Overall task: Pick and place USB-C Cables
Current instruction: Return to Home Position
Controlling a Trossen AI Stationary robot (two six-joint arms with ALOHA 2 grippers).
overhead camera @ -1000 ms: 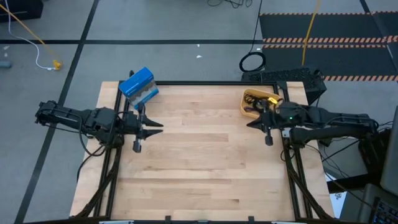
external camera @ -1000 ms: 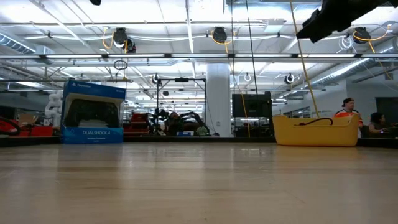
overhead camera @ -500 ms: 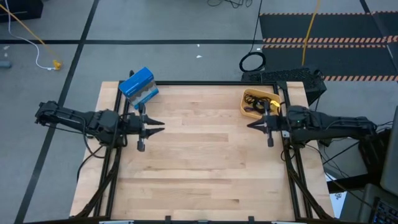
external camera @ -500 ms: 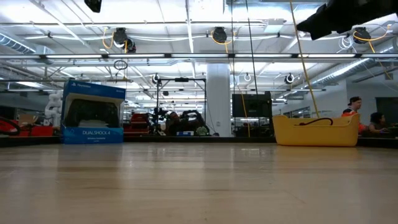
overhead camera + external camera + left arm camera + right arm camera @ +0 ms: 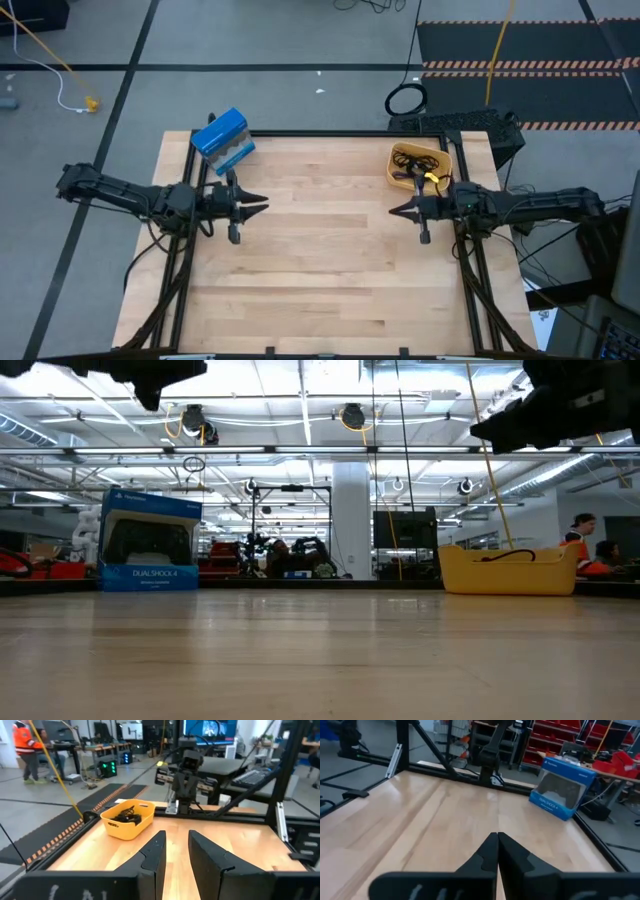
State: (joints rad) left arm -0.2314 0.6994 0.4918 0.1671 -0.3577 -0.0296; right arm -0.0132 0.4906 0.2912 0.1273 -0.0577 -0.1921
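The USB-C Cables [image 5: 410, 160] lie tangled inside the yellow bin [image 5: 394, 172], which sits by the table's [image 5: 320, 270] far right corner, close to both edges. The right gripper [image 5: 397, 211] hangs just on the near side of the bin, its fingers pressed together on nothing. The left gripper [image 5: 258, 206] hangs over the left side, fingers slightly parted and holding nothing. A blue DualShock 4 box [image 5: 222, 140] stands at the far left edge. Bare wood stretches wide between the grippers.

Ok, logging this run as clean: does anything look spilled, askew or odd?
Nothing serious. The USB-C cables lie tangled inside the yellow bin, none on the table. The blue box stands skewed to the table's far edge. The left pincer, open, and right pincer, shut, hover empty over the table's sides.
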